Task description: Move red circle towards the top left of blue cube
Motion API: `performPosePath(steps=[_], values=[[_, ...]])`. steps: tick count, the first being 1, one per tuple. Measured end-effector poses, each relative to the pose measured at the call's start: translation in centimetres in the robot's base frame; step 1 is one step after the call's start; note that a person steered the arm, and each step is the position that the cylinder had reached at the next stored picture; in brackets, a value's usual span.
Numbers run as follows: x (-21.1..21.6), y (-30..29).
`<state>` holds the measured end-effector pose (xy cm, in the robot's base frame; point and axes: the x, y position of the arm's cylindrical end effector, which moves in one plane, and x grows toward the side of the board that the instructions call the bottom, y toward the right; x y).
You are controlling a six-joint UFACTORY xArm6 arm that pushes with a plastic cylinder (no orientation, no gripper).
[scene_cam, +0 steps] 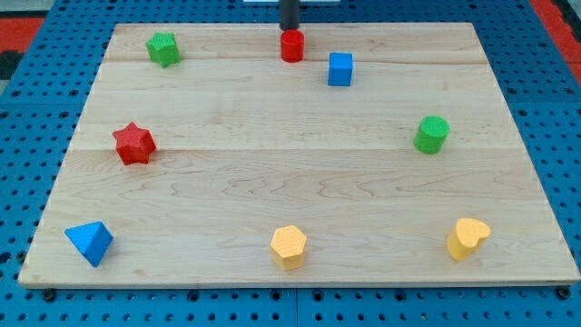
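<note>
The red circle (291,45) stands near the board's top edge, at the view's top centre. The blue cube (339,69) sits just to its lower right, a small gap apart. My tip (289,30) comes down from the view's top and ends right behind the red circle, at its top edge, touching or nearly touching it.
On the wooden board (272,173): a green star (163,48) top left, a red star (134,143) left, a blue triangle (90,242) bottom left, a yellow hexagon (289,247) bottom centre, a yellow heart (467,238) bottom right, a green cylinder (432,134) right.
</note>
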<state>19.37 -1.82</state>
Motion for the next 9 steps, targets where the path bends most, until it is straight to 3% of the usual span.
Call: performPosePath(steps=[1, 4, 9], values=[[0.0, -1.9], [4.4, 0.0], [6.1, 0.8]])
